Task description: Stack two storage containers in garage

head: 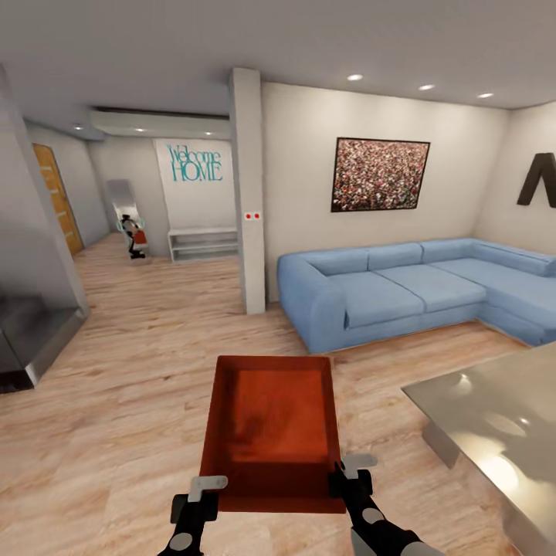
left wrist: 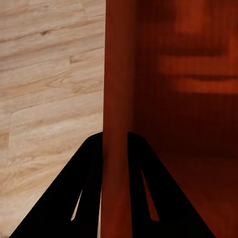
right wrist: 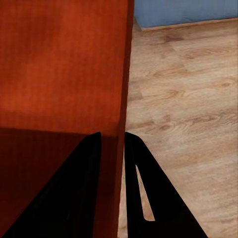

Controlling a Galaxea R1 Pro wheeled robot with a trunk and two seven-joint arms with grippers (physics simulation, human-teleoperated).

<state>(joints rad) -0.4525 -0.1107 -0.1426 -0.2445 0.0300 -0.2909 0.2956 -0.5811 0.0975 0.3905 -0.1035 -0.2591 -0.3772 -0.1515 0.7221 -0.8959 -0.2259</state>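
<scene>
both grippers, left gripper (head: 202, 494) and right gripper (head: 351, 475), pinch opposite walls of one storage container (head: 272, 428); a thin-wall grip could slip while driving.

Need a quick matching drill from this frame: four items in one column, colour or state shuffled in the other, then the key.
Column 1:
1. storage container
2. sofa
3. left gripper
4. door

Column 2:
A. wooden, far down the hallway on the left
B. orange-red, held up in front of the robot
C. blue, against the wall under a picture
D. shut on the container's side wall

Pairs: 1-B, 2-C, 3-D, 4-A
</scene>
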